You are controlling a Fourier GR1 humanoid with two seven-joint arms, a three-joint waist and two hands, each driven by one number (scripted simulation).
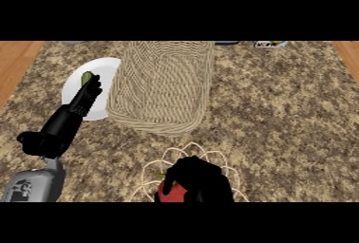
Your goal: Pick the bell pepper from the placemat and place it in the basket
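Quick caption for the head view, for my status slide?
Right hand curled round the red bell pepper over the placemat; left hand open over the white plate.

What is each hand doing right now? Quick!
Left hand: open, fingers straight, over the plate.
Right hand: shut, holding the red pepper.

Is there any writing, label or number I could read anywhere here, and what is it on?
No readable text.
The small item at the counter's far edge has coloured markings, too small to read.
The placemat, plate, basket and bell pepper show no writing.
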